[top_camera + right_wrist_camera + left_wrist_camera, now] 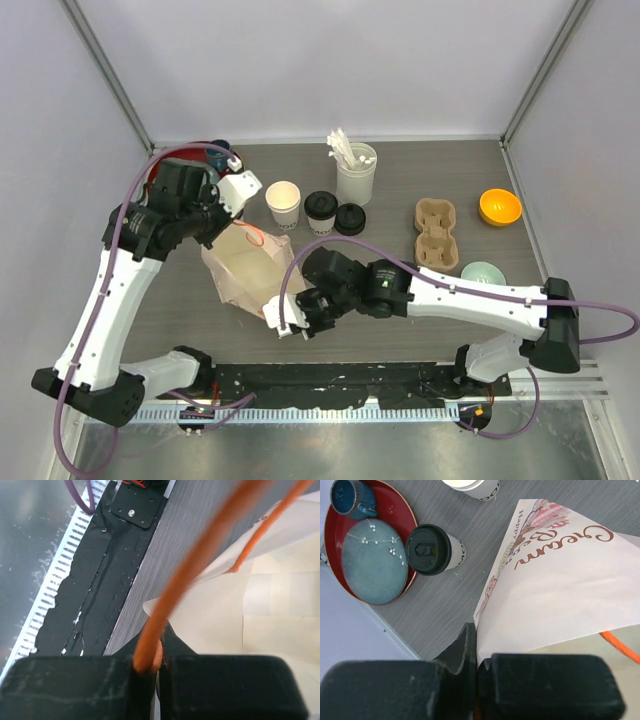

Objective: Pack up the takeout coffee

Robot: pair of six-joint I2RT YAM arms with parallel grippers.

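Observation:
An open white paper cup (283, 203) stands at the back of the table. Beside it is a second cup with its black lid on (320, 210), then a loose black lid (350, 218). In front of them lies a pale paper bag (250, 270) with orange handles. My left gripper (238, 225) is shut on the bag's far edge (485, 625), with the lidded cup (432, 550) just beyond it. At the bag's near side, my right gripper (285, 322) is shut on an orange handle (200, 565), and the bag's mouth (280, 610) gapes beside it.
A white cylinder of white sticks (355, 170) stands behind the cups. A tan pulp carrier (436, 232), an orange bowl (499, 207) and a pale green bowl (482, 272) sit to the right. A red tray (409, 515) with a blue-grey plate (374, 560) and a blue mug (352, 497) is at the back left.

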